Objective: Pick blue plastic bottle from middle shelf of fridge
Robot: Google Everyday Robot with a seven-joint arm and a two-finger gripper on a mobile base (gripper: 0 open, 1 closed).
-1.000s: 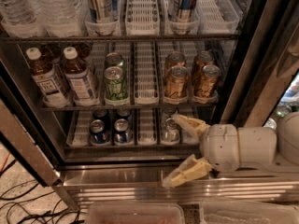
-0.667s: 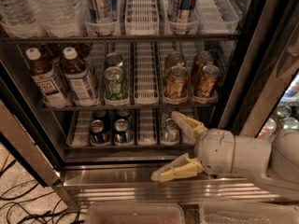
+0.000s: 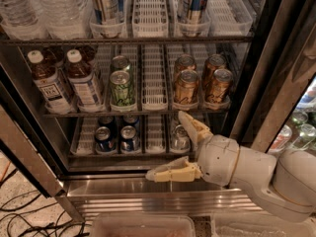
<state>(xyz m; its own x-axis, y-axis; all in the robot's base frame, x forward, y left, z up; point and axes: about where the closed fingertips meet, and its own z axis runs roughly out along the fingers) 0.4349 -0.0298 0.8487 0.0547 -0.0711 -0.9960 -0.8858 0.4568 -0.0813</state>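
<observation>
- Nearest, at 6 o'clock, the translucent rim of a plastic bin (image 3: 142, 225) sits along the bottom edge.
- The arm (image 3: 256, 174) comes in from 4 o'clock: smooth, rounded white shells, chunky at the joints.
- And there's the gripper (image 3: 164, 144), low in front of the fridge (image 3: 257, 78), just right of centre. Its two cream, tapered fingers (image 3: 174, 172) are splayed wide and hold nothing: one points to 9 o'clock over the steel sill, the other angles up to 11 o'clock.
- Below it, the brushed stainless-steel base (image 3: 123, 194), ribbed along the front.
- On the bottom rack, four blue cans (image 3: 103, 138) sit at 8 o'clock, and a silver can (image 3: 179, 138) shows just behind the upper finger.
- Now the middle shelf (image 3: 153, 112): dark wire with white slotted lane trays.
- The blue plastic bottle (image 3: 83, 82) stands upright at 10 o'clock, second lane from the left: clear plastic, brown drink, white cap, pale blue label. It's well apart from the gripper.
- Just beside it on the left is a whiter-labelled bottle (image 3: 48, 83).
- On its right is a green can (image 3: 122, 88), then an open tray lane, then gold cans (image 3: 186, 87) at 1 o'clock.
- Farthest are clear ribbed water bottles (image 3: 59, 9) at 10 to 11 o'clock, and tall cans (image 3: 106, 3).
</observation>
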